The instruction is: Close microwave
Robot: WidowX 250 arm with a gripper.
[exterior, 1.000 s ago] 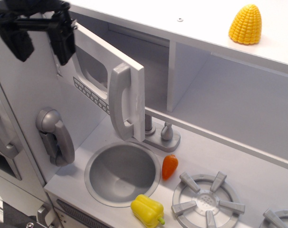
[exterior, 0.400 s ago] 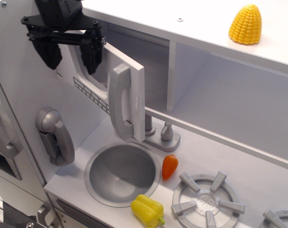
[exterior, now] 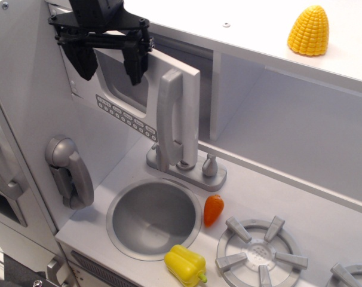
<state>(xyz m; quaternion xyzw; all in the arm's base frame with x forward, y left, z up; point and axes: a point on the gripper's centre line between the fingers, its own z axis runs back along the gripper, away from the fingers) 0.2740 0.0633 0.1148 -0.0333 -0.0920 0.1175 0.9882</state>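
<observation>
The microwave is a light grey box compartment at the upper left. Its door [exterior: 169,84] has a dark window [exterior: 124,84], a row of small buttons [exterior: 127,118] and a tall silver handle [exterior: 169,116]. The door stands partly open, swung a good way toward the compartment opening [exterior: 187,66]. My black gripper [exterior: 109,63] is open, its two fingers [exterior: 136,66] hanging in front of the door's window, against or very near its outer face. It holds nothing.
A silver toy phone handset [exterior: 70,170] hangs on the left wall. A sink [exterior: 154,216] and faucet [exterior: 196,167] lie below the door. An orange pepper [exterior: 213,209], a yellow pepper [exterior: 186,264], stove burners [exterior: 258,254], a doorless shelf [exterior: 288,119] and a corn cob [exterior: 309,30] are to the right.
My gripper has moved right from the upper left onto the door. The door has swung inward toward the compartment, its handle edge now farther right and back.
</observation>
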